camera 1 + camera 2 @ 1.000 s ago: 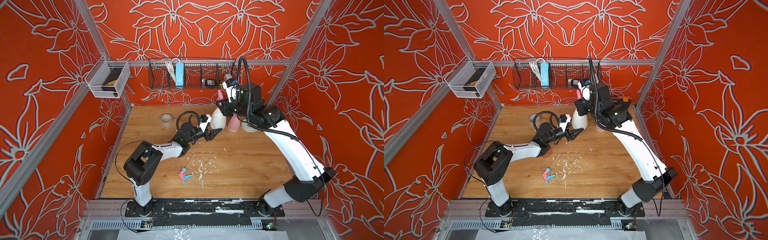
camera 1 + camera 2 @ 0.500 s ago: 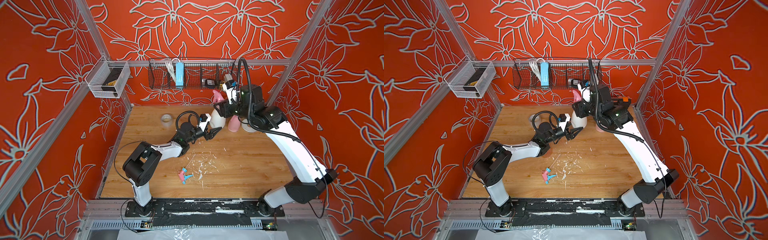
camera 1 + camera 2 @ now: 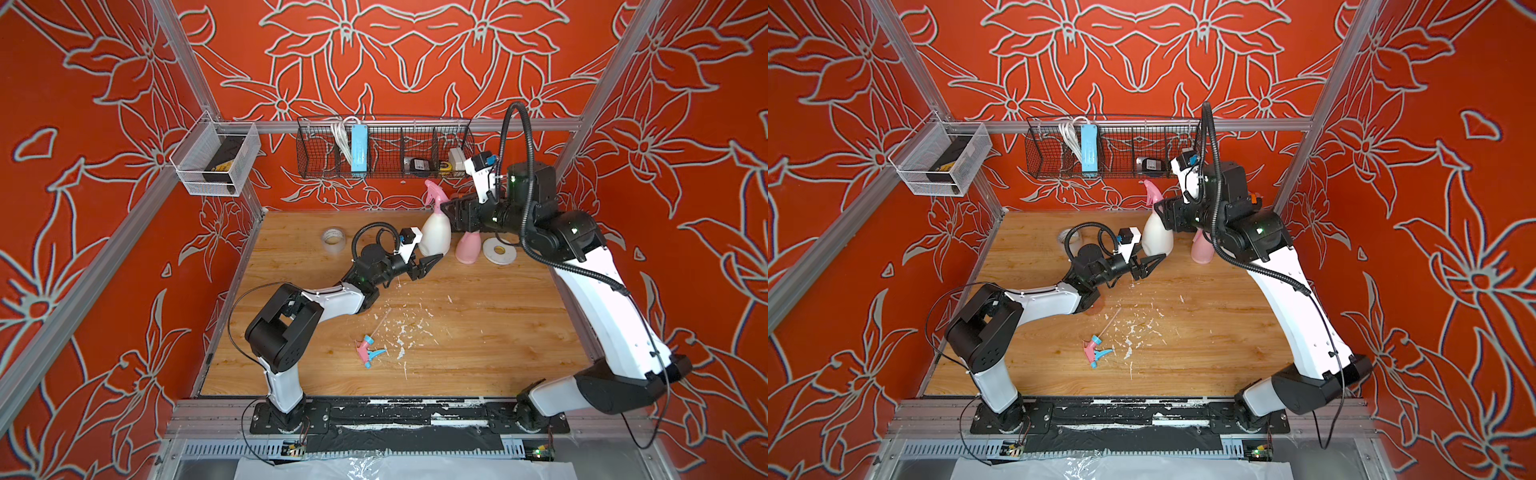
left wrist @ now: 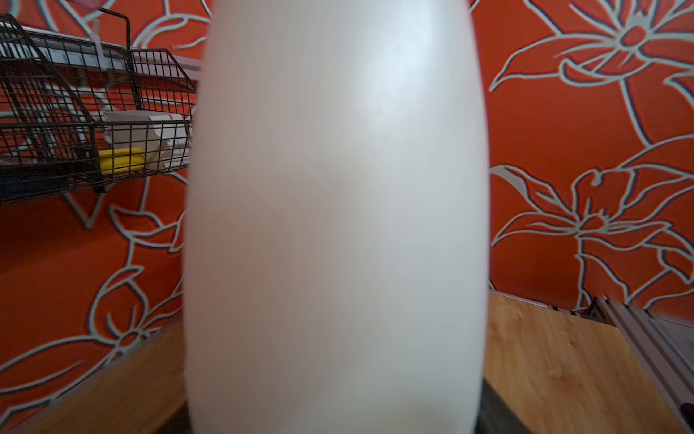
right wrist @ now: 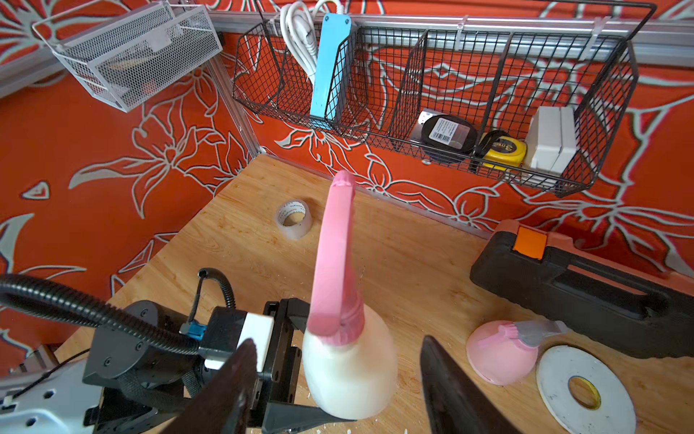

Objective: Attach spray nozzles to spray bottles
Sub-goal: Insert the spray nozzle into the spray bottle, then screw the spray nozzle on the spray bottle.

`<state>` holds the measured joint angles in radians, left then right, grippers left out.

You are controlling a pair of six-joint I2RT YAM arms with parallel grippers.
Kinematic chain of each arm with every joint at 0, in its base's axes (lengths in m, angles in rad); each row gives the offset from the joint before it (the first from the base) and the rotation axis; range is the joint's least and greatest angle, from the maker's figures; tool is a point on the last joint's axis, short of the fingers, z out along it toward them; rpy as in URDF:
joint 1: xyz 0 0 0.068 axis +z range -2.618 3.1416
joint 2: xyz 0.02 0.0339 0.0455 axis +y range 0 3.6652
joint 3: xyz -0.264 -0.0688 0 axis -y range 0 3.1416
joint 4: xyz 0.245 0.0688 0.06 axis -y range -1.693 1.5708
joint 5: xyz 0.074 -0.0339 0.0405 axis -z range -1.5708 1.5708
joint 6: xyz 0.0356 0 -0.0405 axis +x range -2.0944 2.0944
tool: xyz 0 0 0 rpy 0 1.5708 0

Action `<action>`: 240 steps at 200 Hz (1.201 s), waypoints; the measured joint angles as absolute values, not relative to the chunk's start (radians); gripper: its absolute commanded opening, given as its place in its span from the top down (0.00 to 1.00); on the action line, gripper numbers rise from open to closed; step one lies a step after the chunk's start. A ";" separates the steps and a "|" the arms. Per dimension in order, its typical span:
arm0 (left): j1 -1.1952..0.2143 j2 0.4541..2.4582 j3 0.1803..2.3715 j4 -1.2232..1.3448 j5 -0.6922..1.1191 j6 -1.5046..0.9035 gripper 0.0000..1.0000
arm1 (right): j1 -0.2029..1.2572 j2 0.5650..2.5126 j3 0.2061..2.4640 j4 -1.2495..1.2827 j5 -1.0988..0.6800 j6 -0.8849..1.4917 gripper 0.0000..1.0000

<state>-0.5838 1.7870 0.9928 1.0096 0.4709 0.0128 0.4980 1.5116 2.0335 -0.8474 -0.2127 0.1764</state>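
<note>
Wooden bench (image 3: 478, 345) under everything. Right arm (image 3: 598, 299) reaching in high over the white bottle (image 3: 434, 235). Left arm (image 3: 332, 297) stretched low along the bench to that bottle's base from the opposite side. Black case (image 5: 563, 285) beyond the white bottle at the back wall, mostly covered by the right arm in both top views.

White bottle upright near the back of the bench, long axis vertical. Left fingers (image 3: 428, 262) clenched on its lower body. Only dark slivers of them at the frame edge in the left wrist view, the middle a blurred wall of white. Right fingers (image 5: 450, 394) released, spread either side of the bottle's shoulder, clear gap to each. Pink bottle (image 3: 467, 249) just beside the white bottle on the right-arm side, upright, not touching it. Flat white tape roll (image 3: 498, 250) past the pink bottle. Clear tape roll (image 3: 333, 239) on the other side of the white bottle, well apart.

All-pink nozzle (image 5: 334, 255) seated on the white bottle's neck, spout toward the back wall. Looks fitted, tightness impossible to judge. Pink-and-grey nozzle (image 5: 525, 332) on the pink bottle, same caveat.

Pink-and-blue nozzle (image 3: 368, 353) lying loose on its side, well apart from the white bottle toward the front edge, thin dip tube slanting back toward the white bottle. Frontward of both sets of fingers, left fingers nearer. Dip tube faint among white flecks (image 3: 401, 332). Third bottle not found in any view, possibly behind the right arm.
</note>
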 measured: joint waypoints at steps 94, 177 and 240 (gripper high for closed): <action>-0.584 1.787 0.993 0.979 0.468 0.030 0.53 | 0.490 1.880 2.460 -1.110 -0.292 0.218 0.51; -0.584 1.787 0.991 0.976 0.470 0.036 0.53 | 0.492 1.891 2.454 -1.105 -0.281 0.218 0.95; -0.580 1.787 0.989 0.988 0.523 -0.037 0.53 | 0.492 1.690 2.081 -0.819 -0.290 0.209 1.00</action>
